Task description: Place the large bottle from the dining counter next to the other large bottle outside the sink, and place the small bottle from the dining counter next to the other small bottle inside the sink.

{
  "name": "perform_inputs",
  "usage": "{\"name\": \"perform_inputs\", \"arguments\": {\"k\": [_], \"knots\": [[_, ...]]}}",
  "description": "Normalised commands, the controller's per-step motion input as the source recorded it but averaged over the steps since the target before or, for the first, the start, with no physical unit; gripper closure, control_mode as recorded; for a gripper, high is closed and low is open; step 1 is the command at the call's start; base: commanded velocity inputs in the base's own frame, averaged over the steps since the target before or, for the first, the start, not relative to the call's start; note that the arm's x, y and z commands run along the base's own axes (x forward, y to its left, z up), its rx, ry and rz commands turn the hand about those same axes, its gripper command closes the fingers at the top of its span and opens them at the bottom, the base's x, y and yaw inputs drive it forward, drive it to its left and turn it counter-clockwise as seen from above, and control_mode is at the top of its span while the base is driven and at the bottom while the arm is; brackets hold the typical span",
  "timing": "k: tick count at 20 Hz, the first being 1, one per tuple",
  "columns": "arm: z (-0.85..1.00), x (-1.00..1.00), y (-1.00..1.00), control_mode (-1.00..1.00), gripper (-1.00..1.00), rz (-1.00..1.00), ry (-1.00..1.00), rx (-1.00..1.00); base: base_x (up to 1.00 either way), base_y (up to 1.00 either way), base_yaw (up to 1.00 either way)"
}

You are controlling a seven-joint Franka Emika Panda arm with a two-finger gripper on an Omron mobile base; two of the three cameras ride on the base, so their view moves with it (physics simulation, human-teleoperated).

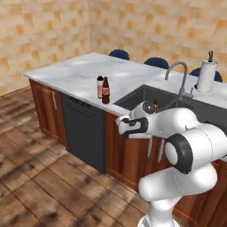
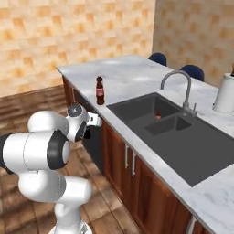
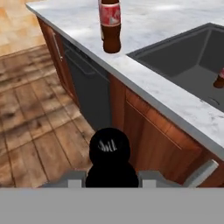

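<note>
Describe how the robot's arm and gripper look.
The arm is made of glossy white rounded segments joined by dark, nearly black ring-shaped joints. Its gripper is white-bodied with dark parts at the front. No cables or markings are visible on it.

- At the bottom centre of the frame you see the small black bottle (image 3: 109, 159), gripped between the gripper (image 3: 111, 178) fingers.
- At top centre, the brown bottle (image 3: 110, 24) with its red label stands upright on the marble counter (image 3: 162, 87), near the edge.
- The dark sink (image 3: 188, 61) fills the upper right; another small bottle (image 3: 219, 78) shows at the right edge inside it.
</note>
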Motion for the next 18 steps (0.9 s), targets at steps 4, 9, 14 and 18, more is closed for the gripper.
{"name": "perform_inputs", "arguments": {"k": [4, 9, 14, 18], "knots": [[0.00, 0.00, 0.00, 1.00, 1.00, 0.00, 0.00, 0.00, 0.26, 0.67, -0.39], [0.00, 0.00, 0.00, 1.00, 1.00, 0.00, 0.00, 0.00, 0.24, 0.61, -0.41], [0.00, 0.00, 0.00, 1.00, 1.00, 0.00, 0.00, 0.00, 0.30, 0.63, -0.41], [0.00, 0.00, 0.00, 1.00, 1.00, 0.00, 0.00, 0.00, 0.27, 0.65, -0.40]]}}
